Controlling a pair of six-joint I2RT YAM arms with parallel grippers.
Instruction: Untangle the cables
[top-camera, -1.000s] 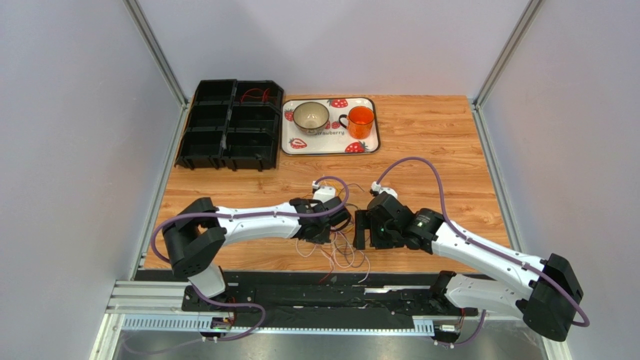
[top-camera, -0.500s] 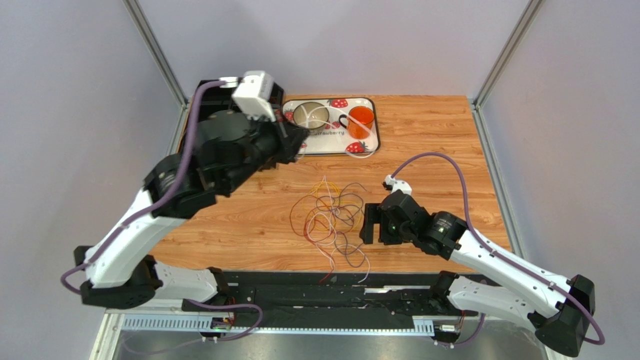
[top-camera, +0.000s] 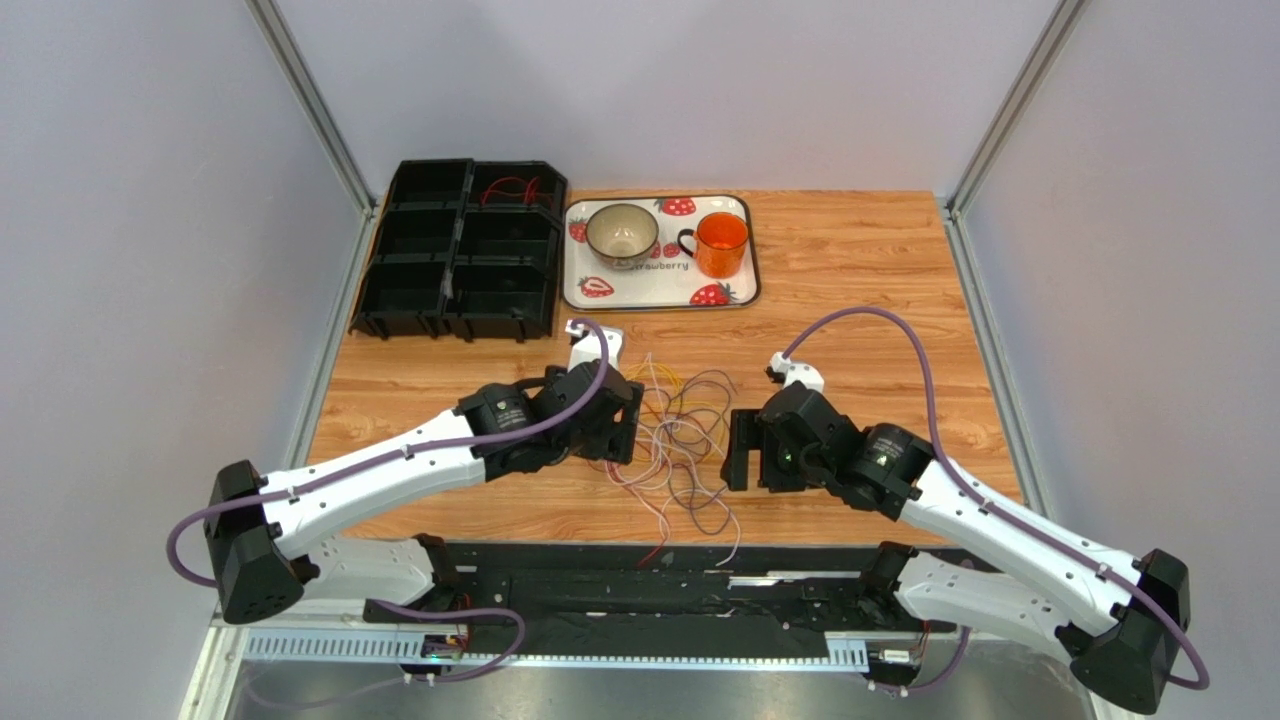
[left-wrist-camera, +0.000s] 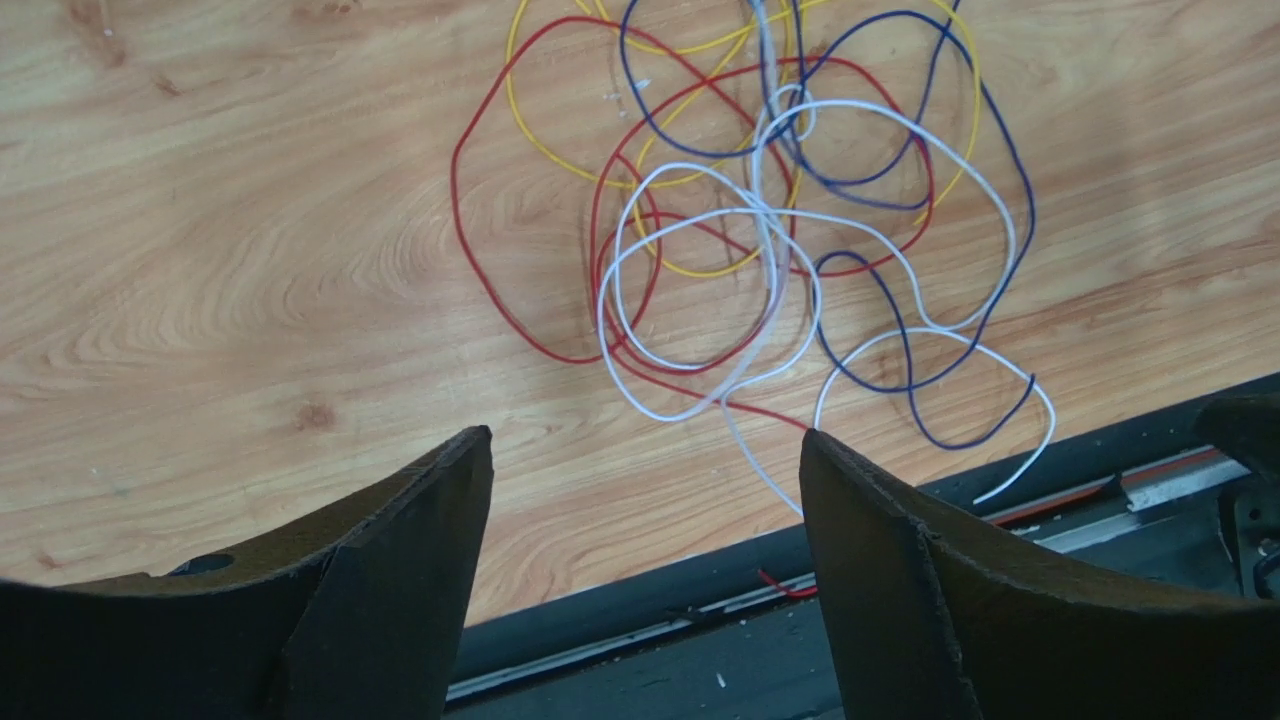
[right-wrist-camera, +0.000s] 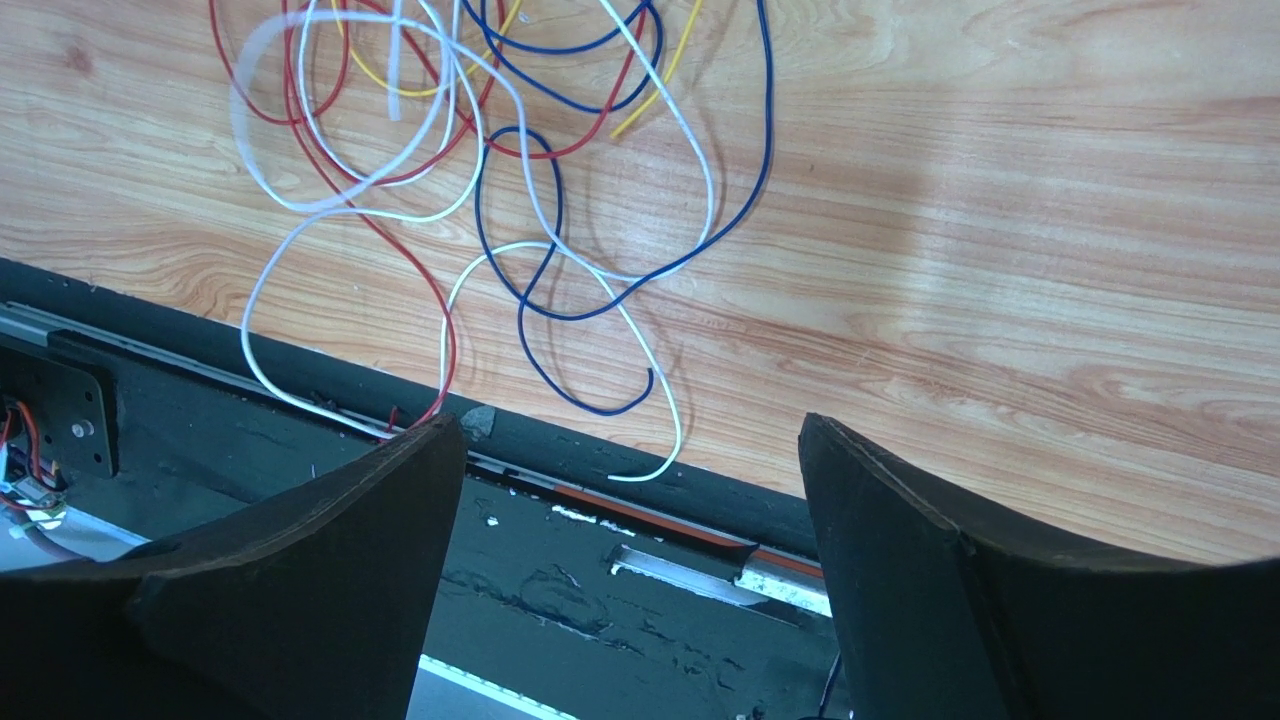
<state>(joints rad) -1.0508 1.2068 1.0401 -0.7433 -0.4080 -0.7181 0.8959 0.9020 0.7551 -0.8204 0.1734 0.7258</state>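
1. Table (top-camera: 857, 300): wooden top, carrying all the items below.
2. Left gripper (left-wrist-camera: 643, 443): back high above the heap's left edge after a swing out toward the black compartment tray (top-camera: 406, 285). Its jaws were clamped a moment ago and now stand spread wide with nothing between them.
3. Right gripper (right-wrist-camera: 628, 428): parked at the heap's right edge, jaws spread, empty.
4. Cables (top-camera: 676, 428): red, yellow, white and blue loops, crossed in one heap between the two grippers near the front edge, with some ends overhanging the black rail (right-wrist-camera: 601, 510). Judgement: the tangle remains, and the released left claw looks ready for the next strand.
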